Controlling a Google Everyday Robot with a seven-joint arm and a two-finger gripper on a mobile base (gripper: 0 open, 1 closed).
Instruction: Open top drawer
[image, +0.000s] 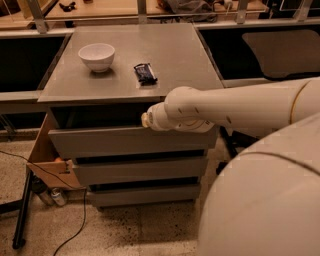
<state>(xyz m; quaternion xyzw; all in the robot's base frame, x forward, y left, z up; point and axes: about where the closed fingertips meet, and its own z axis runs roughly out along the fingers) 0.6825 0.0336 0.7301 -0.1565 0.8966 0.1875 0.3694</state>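
The top drawer (100, 142), uppermost of three grey fronts beneath the worktop (165, 60), stands partly out, with a dark gap above its panel. The robot's claw (146, 119) sits at the panel's upper edge, near its middle; whether it is clenched or released cannot be told. The opening pull appears under way, and the next move calls for a straight, level draw toward the robot.

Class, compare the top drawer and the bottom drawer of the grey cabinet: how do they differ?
The top drawer is pulled out, with a dark gap behind its front; the bottom drawer looks pushed in. The gripper is at the top drawer's upper edge; nothing touches the bottom drawer. Both have flat grey handleless fronts.
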